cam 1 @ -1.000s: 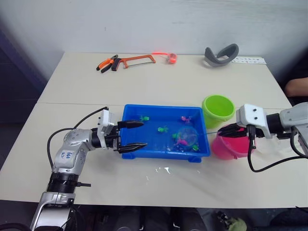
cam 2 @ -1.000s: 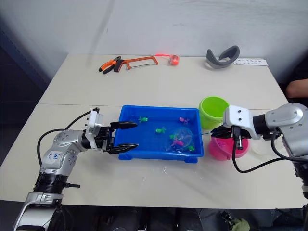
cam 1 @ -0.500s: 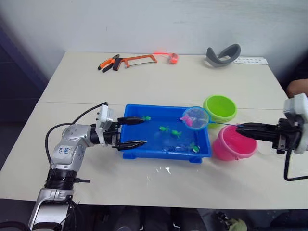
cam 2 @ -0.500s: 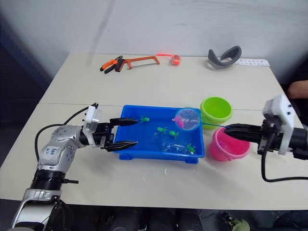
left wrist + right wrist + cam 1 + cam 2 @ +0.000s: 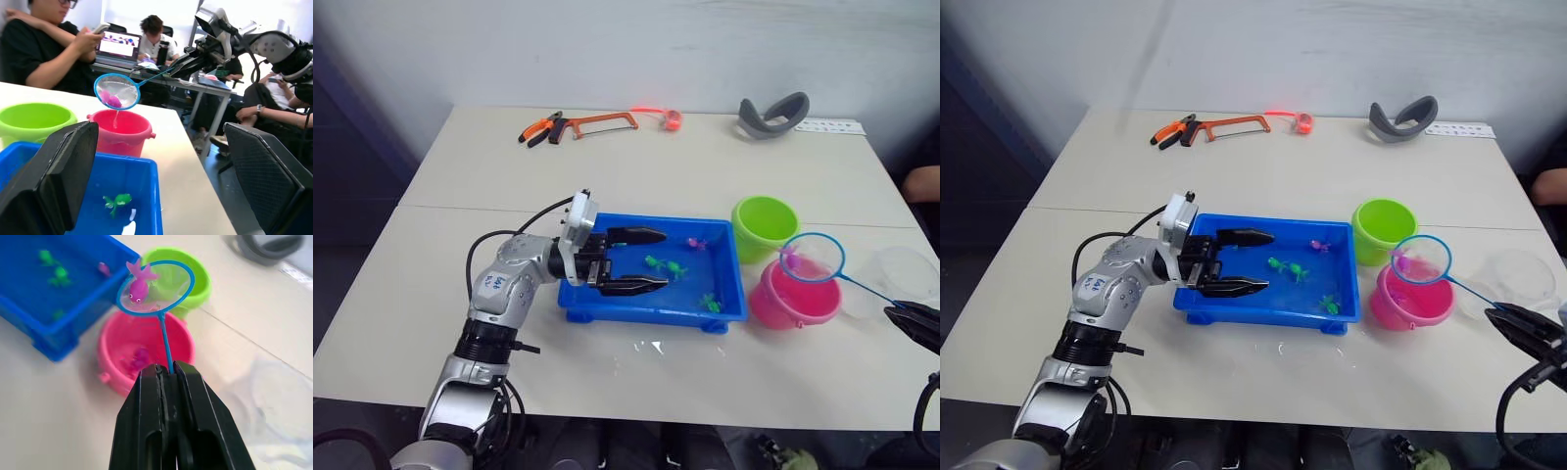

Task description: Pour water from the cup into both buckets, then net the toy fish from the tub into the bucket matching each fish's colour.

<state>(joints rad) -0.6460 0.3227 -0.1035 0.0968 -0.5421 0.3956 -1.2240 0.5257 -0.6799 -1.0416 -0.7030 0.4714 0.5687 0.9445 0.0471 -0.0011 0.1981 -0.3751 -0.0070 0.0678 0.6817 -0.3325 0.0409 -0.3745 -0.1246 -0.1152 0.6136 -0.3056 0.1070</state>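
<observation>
The blue tub [image 5: 607, 305] sits mid-table with green toy fish [image 5: 656, 262] and a small pink one [image 5: 693, 243] inside. My left gripper [image 5: 664, 259] is open over the tub's left half, holding nothing. To the tub's right stand the lime green bucket [image 5: 765, 225] and the pink bucket [image 5: 793, 299]. My right gripper [image 5: 166, 369] is shut on the thin blue handle of a net. The net's hoop [image 5: 812, 258] hangs above the pink bucket with a pink fish [image 5: 137, 286] in it. Another pink fish [image 5: 141, 357] lies inside the pink bucket. The clear cup [image 5: 904, 274] stands right of the buckets.
A hacksaw [image 5: 597, 122], pliers [image 5: 536, 127] and a small red roll [image 5: 674, 118] lie at the table's far side, with a grey curved band [image 5: 773, 113] at the far right. Water drops [image 5: 646, 346] lie before the tub. A person's arm [image 5: 922, 184] shows at the right edge.
The net rose out of the tub with a pink fish and travelled right to above the pink bucket as my right arm drew back. My left gripper moved right, from the tub's left rim to over it.
</observation>
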